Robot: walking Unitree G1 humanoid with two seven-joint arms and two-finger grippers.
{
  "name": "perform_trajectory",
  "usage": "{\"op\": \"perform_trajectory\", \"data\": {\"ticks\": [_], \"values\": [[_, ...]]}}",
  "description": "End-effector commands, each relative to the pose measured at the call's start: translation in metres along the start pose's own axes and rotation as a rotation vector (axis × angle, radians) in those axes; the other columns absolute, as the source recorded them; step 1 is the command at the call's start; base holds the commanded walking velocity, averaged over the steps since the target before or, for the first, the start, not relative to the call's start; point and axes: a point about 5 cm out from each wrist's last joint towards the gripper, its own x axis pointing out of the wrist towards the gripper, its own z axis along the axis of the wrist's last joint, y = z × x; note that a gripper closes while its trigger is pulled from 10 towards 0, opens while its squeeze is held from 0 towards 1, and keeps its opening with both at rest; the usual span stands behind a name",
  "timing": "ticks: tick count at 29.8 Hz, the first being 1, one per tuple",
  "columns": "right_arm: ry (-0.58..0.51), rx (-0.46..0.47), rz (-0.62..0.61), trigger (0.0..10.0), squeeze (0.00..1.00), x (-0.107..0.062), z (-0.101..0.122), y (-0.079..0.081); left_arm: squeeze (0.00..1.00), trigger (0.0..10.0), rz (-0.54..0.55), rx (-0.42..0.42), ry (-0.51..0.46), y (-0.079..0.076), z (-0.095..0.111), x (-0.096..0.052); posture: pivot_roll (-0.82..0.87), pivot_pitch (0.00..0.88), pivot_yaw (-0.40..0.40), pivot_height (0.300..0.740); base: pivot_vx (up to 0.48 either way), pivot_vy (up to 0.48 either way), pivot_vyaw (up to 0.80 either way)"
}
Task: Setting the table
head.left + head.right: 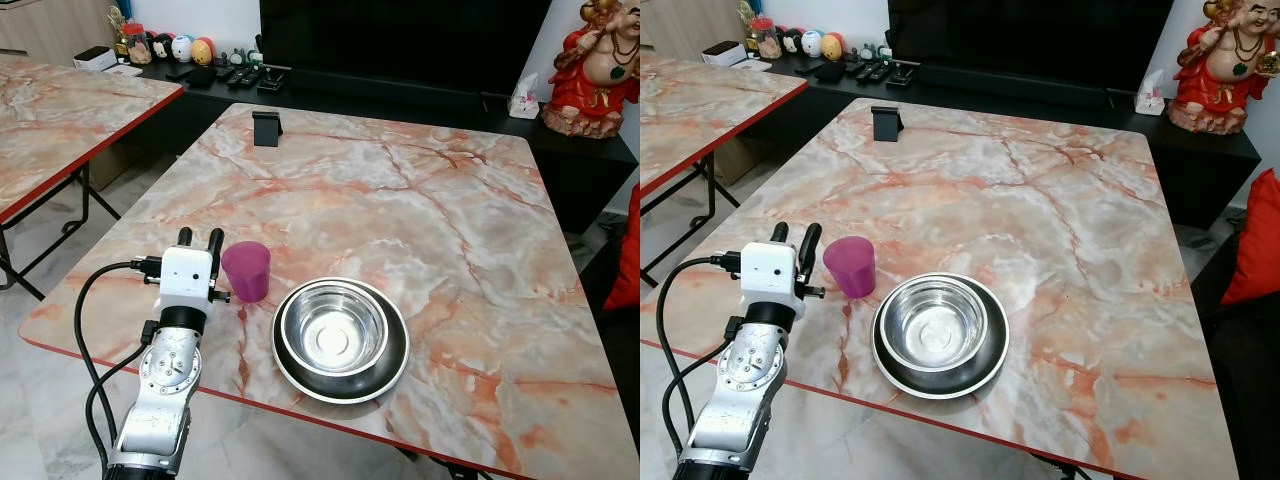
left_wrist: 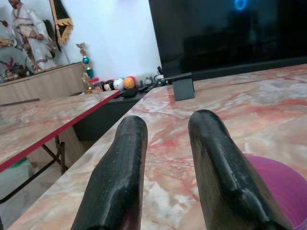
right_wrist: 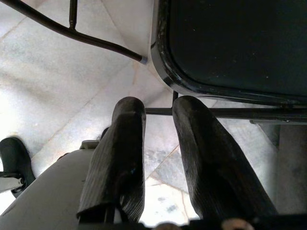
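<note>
Marble-patterned, our desk (image 1: 420,210) carries a purple cup (image 1: 246,270) near its front edge, just left of a steel bowl (image 1: 333,335) nested in a dark plate (image 1: 390,372). Our left claw (image 1: 200,238) sits beside the cup, fingers slightly parted, empty. Our right claw (image 3: 156,158) hangs over the floor, also slightly parted.

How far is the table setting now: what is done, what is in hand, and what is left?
Done: a steel bowl sits inside a dark plate near the table's front edge, and a purple cup stands upright to its left. In hand: nothing; the left gripper is empty, just left of the cup, apart from it. Left: probably positioning the cup; the right gripper hangs idle above the floor.
</note>
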Motion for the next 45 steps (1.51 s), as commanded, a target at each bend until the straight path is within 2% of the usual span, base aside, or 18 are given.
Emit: {"op": "perform_trajectory", "data": {"ticks": [1, 45], "values": [[-0.013, 0.001, 0.003, 10.0, 0.0, 0.0009, 0.0039, 0.0005, 0.0, 10.0, 0.0, -0.005, -0.004, 0.001, 0.0027, 0.0035, 0.05, 0.0, -0.051, 0.74, 0.0, 0.27, 0.0], [-0.008, 0.01, 0.008, 10.0, 0.0, 0.0008, 0.0025, 0.0036, 0.0, 10.0, 0.003, -0.007, -0.015, 0.0017, 0.008, 0.0124, 0.05, 0.0, -0.037, 0.74, 0.0, 0.32, 0.0]]}}
